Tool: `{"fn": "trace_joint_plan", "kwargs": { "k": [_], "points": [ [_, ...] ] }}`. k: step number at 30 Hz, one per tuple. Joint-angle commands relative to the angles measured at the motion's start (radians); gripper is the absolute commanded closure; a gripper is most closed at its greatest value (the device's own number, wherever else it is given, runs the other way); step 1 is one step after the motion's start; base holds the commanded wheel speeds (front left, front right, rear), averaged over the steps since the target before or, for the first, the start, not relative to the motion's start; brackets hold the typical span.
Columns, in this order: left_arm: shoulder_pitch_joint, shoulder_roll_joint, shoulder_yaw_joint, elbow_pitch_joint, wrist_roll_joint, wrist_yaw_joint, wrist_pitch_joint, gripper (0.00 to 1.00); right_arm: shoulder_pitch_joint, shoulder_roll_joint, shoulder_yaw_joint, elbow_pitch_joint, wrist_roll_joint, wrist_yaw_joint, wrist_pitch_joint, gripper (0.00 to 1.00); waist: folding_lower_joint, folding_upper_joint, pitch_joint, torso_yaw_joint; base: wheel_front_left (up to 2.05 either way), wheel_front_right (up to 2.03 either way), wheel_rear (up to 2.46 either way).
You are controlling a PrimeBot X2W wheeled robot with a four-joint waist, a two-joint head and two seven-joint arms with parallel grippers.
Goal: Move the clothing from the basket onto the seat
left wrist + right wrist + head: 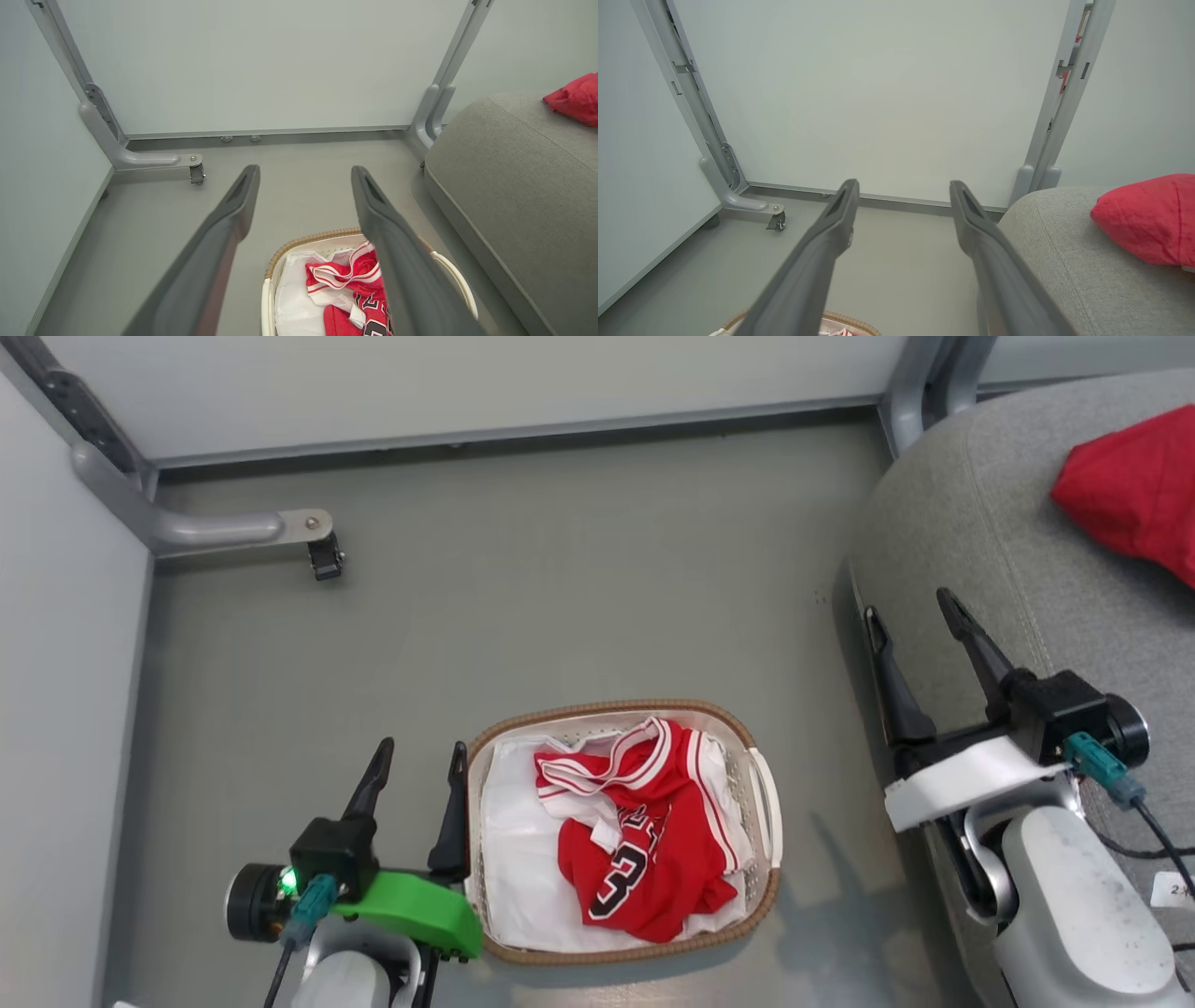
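A red jersey (644,831) with white stripes and a black-and-white numeral lies crumpled in the cream basket (761,896) on the floor, over a thin white sheet (513,840). A plain red garment (1134,490) rests on the grey seat (971,532) at the right. My left gripper (420,756) stands open just left of the basket's rim, holding nothing. My right gripper (910,611) is open over the seat's left edge, also empty. In the left wrist view the jersey (345,280) and the basket (303,242) lie below my open fingers (387,224). The right wrist view shows the red garment (1148,219) on the seat (1064,252).
Pale partition walls close the floor at the back and left. A grey metal leg with a caster (322,555) juts out at the back left. Another grey post (910,392) stands behind the seat. Bare grey floor lies beyond the basket.
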Motion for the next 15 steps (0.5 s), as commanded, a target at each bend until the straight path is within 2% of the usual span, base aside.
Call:
{"fn": "trace_joint_plan", "kwargs": {
  "k": [1, 15],
  "points": [
    [-0.038, 0.003, -0.014, 0.014, -0.004, 0.003, -0.001, 0.00, -0.026, -0.007, 0.003, -0.010, 0.007, -0.001, -0.002, 0.00, 0.0000, 0.0000, 0.088, -0.065, 0.00, 0.00, 0.00],
    [-0.272, 0.005, -0.111, 0.223, -0.008, -0.024, -0.001, 0.00, -0.191, 0.022, 0.041, -0.106, 0.025, -0.001, -0.002, 0.00, 0.0000, 0.0000, 0.315, -0.212, 0.00, 0.00, 0.00]
  ]
}}
